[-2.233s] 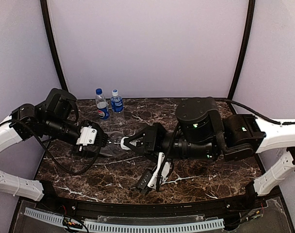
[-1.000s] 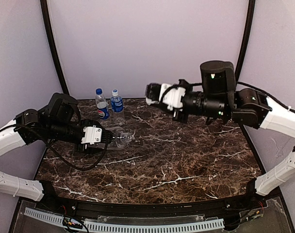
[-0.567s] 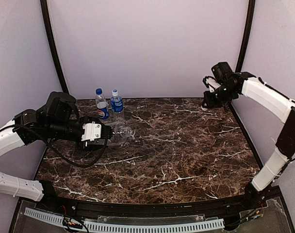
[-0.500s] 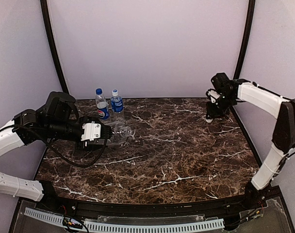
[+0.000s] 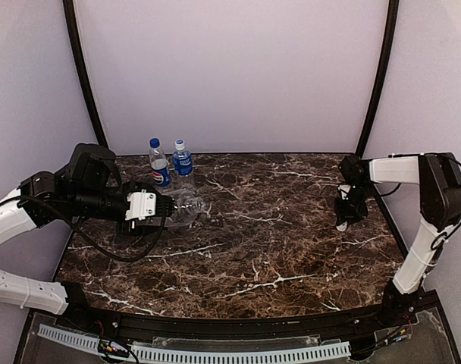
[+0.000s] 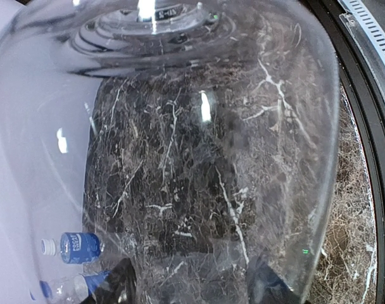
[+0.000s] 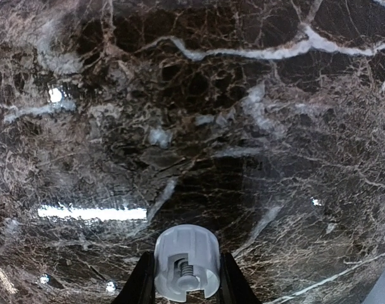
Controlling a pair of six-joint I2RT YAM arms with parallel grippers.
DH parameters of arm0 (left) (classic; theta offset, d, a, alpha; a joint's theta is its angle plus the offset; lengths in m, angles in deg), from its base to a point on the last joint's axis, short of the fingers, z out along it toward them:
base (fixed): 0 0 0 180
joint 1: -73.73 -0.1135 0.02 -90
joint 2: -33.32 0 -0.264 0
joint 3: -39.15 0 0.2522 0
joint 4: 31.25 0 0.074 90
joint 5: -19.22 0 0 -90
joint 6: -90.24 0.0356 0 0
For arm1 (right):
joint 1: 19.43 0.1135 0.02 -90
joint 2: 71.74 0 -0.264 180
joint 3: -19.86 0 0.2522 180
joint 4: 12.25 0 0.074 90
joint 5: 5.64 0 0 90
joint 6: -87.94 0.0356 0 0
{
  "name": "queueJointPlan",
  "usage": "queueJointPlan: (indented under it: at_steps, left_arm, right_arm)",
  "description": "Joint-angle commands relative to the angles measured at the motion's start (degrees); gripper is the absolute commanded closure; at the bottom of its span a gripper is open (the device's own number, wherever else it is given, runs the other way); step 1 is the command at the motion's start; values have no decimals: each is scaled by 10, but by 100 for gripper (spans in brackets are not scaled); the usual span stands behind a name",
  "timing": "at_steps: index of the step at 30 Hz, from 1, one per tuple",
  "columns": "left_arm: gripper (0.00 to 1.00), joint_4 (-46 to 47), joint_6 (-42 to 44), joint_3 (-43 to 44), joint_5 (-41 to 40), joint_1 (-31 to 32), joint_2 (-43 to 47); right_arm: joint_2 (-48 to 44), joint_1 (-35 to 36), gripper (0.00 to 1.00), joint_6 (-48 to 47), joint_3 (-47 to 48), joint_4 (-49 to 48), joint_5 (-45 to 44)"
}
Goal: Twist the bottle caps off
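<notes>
Left gripper (image 5: 168,209) reaches over the bench (image 5: 276,254) near its left edge, toward the back. Its fingers are clamped on the plain bottle (image 5: 186,205), which lies on its side with the neck pointing right. Cannot tell whether the bottle touches the marble. The left wrist view looks straight through its clear wall.

Back left corner: Pepsi bottle (image 5: 159,165) and blue-label bottle (image 5: 183,161) stand upright, just beside each other, Pepsi on the left. A blue cap (image 5: 153,142) sits on the Pepsi bottle, a pale cap (image 5: 179,142) on the other.

Near the right edge, about mid-depth: right gripper (image 5: 343,221) points down at the marble. Its fingers (image 7: 140,285) pinch a white cap (image 7: 187,261) from both sides. Cannot tell whether the cap touches the marble.
</notes>
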Motion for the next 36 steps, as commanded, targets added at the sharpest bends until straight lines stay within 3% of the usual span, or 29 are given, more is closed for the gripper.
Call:
queueJointPlan:
  at_steps: [1,4,5,7,8,9,11,12,13,20,23,27,30,31,33,36]
  left_arm:
    - [79,2,-9,-5,6,-3,12]
    - [79,0,-9,-2,6,-3,11]
    - [79,0,-9,-1,6,-3,11]
    - [79,0,-9,-1,7,-3,10]
    - [79,0,-9,0,8,-3,9]
    - [79,1,-9,1,9,-3,9]
    - [79,1,-9,3,10,-3,8]
    - [79,1,-10,3,10,-3,7]
    - [79,1,-9,3,11,-3,7]
    - [79,1,-9,5,13,-3,8]
    - [79,6,-11,6,14,-3,7]
    - [79,11,-21,7,11,-3,6]
    - [79,17,-33,8,12,-3,7]
    - [79,18,-35,9,17,-4,7]
    - [79,22,-41,13,25,-4,5]
    - [79,24,-47,23,42,-3,-1]
  right_arm:
    - [10,-3,100,20,-25,-50,-25]
    - [7,-3,100,25,-34,-54,-36]
    - [6,-2,96,26,-36,-54,-38]
    - [4,-3,62,28,-36,-50,-39]
    - [3,-3,50,30,-35,-45,-39]
    - [0,-2,38,33,-30,-40,-40]
    - [-8,-3,31,34,-17,-22,-40]
    - [-15,-2,9,33,-9,-14,-35]
    - [-23,-2,2,31,2,-3,-33]
    - [-72,42,1,0,152,99,-47]
    - [-97,78,2,-51,209,68,103]
    - [-204,184,4,-134,144,-153,357]
    - [-318,255,5,-155,-16,-462,468]
    - [-347,275,5,-146,-69,-634,494]
    - [-370,316,3,-141,-133,-784,503]
    - [-349,376,6,-136,-119,-833,498]
